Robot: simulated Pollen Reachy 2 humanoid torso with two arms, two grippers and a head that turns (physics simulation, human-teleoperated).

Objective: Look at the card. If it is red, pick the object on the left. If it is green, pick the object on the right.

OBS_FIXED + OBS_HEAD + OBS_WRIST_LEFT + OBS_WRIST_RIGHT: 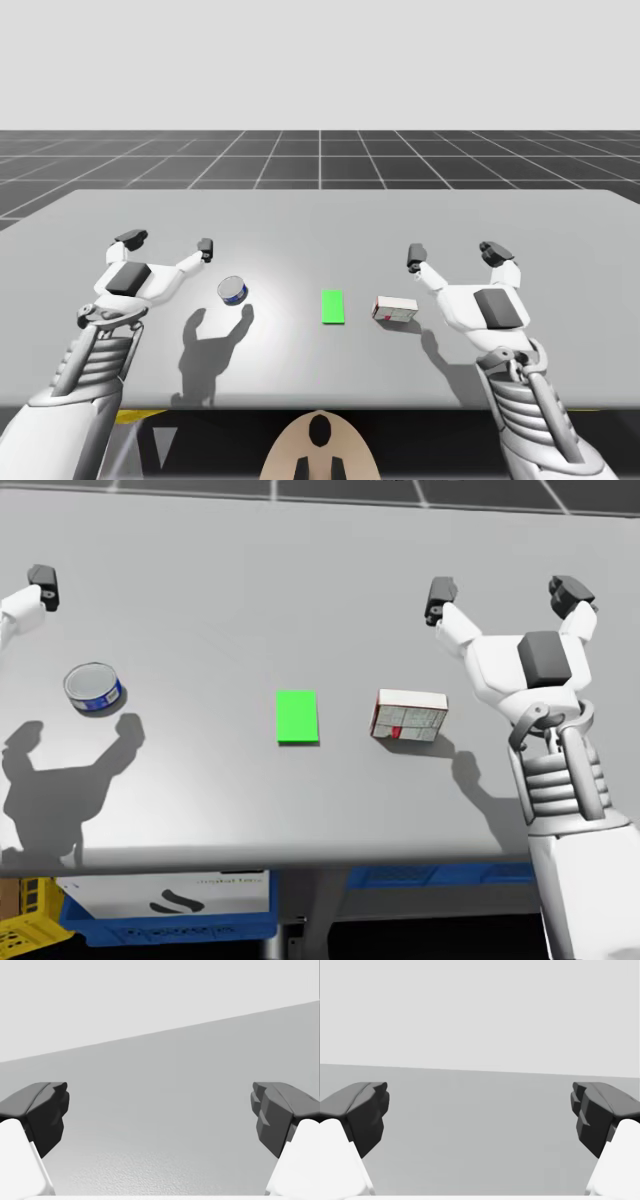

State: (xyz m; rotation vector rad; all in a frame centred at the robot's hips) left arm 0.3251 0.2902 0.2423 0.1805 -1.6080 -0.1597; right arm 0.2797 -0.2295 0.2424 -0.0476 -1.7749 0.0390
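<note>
**Figure.** A green card (297, 716) is laid flat at the middle of the table (320, 215), between the two candidate objects, so that its colour can be read before a choice is made. A short blue can (92, 687) is stood upright well to the left of the card. A white and red box (410, 716) is stood on a narrow side just to the right of the card, not touching it. Since the card is green, the box is judged to be the object to be picked.

The right gripper (453, 253) is held above the table, to the right of the box and slightly farther back. Its fingers are spread wide, with nothing between them and bare table ahead. The left gripper (168, 243) is likewise spread wide and empty, to the left of the can and beyond it. Both are judged to be parked clear of the objects, so that the card is not covered.

Containers: the can's top is seen as a pale disc inside a rim, and whether it is open cannot be told. Below the near table edge, a blue crate (150, 928) holding a white item is seen beside a yellow crate (18, 935), whose contents cannot be told.
</note>
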